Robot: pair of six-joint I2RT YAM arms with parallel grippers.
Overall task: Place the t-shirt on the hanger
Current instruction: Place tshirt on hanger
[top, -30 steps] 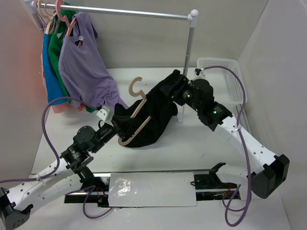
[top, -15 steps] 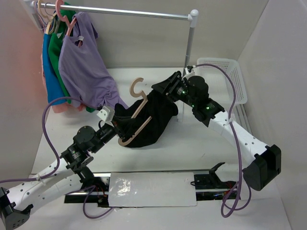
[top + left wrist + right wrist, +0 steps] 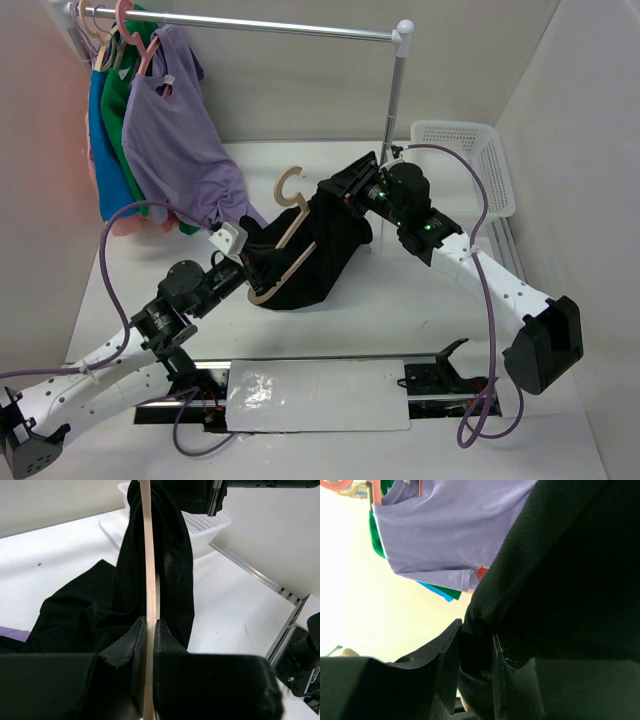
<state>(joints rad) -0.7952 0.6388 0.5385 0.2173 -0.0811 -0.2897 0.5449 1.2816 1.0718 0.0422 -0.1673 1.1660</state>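
Fingers (image 3: 127,645) of the left gripper (image 3: 151,626) sit nearly closed on the hanger (image 3: 148,555), pinching its lower bar at the near end and holding the frame tilted off the table (image 3: 420,300). The t-shirt (image 3: 322,250) drapes over the hanger, with black cloth on both sides of the bar. At the hanger's far shoulder the right gripper (image 3: 472,652) has just swung in and narrowed its jaws onto a fold of that cloth, which fills the gap between them. I judge this a fresh grip for tugging the shirt further along the frame. Beyond the hanger, a lilac top (image 3: 175,140) hangs from the rail (image 3: 260,25).
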